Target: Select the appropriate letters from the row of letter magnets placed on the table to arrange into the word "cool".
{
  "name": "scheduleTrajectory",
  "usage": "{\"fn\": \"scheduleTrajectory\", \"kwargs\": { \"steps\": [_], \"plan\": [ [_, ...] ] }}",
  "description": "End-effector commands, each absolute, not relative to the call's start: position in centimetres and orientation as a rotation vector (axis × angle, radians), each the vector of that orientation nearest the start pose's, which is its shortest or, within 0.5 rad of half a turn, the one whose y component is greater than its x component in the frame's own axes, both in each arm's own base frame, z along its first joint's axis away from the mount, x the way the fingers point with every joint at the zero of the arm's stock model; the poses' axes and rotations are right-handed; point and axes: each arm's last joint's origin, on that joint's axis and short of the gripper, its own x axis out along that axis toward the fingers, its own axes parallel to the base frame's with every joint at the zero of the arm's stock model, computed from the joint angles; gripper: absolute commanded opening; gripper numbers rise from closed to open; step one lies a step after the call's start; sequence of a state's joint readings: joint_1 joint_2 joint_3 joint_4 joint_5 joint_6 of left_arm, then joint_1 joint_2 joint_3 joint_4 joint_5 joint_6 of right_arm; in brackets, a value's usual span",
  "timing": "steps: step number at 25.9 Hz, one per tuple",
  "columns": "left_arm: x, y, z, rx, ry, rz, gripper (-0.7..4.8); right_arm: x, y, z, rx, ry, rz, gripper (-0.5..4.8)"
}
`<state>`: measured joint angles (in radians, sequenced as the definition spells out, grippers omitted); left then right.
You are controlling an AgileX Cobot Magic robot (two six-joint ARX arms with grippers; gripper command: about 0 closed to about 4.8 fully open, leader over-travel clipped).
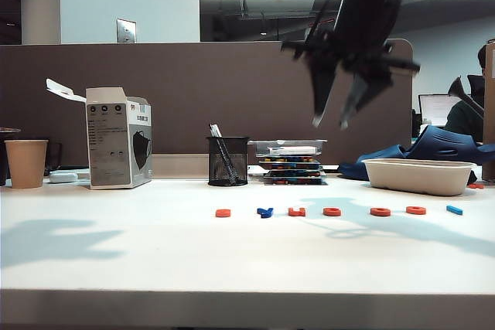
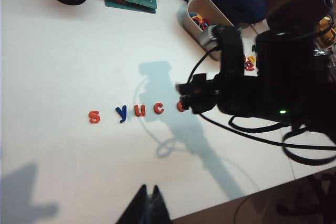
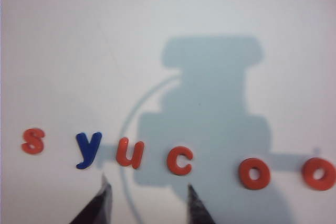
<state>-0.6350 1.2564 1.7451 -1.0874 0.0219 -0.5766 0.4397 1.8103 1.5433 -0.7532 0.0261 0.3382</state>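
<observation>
My right gripper (image 3: pixel 147 203) shows dark fingers at the frame's bottom; along the lower frame on the white table (image 3: pixel 157 35), an orange-red s (image 3: pixel 32 140), dark blue y (image 3: pixel 87 149), orange-red u (image 3: pixel 130 153), c (image 3: pixel 179 161) and two o's (image 3: pixel 254 173).

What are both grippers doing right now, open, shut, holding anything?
Left gripper: fingertips together, shut, holding nothing, above the table.
Right gripper: open, empty, hovering above the row, over the orange u and c.

The row of letter magnets (image 1: pixel 332 212) lies flat on the table (image 1: pixel 155 253): orange s (image 3: pixel 33 140), blue y (image 3: pixel 87 149), orange u (image 3: pixel 129 153), c (image 3: pixel 180 161), two o's (the light-blue bar (image 1: pixel 454 209) at the end).
</observation>
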Motion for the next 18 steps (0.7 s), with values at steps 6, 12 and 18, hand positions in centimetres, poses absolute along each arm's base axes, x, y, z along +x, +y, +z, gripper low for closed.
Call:
{"fn": "scheduleTrajectory", "kwargs": {
  "steps": [6, 12, 18],
  "plan": [
    [16.6, -12.2, 47.0, -0.224, 0.681, -0.476, -0.04, 36.7, 17.3, 21.9, 0.126, 1.195, 0.102, 1.71],
    [16.6, -12.2, 47.0, -0.210, 0.676, -0.482, -0.04, 37.2, 17.5, 20.0, 0.106, 1.247, 0.085, 1.71],
    [16.6, -12.2, 47.0, -0.212, 0.678, -0.485, -0.04, 37.3, 17.6, 19.6, 0.099, 1.255, 0.076, 1.71]
  ]
}}
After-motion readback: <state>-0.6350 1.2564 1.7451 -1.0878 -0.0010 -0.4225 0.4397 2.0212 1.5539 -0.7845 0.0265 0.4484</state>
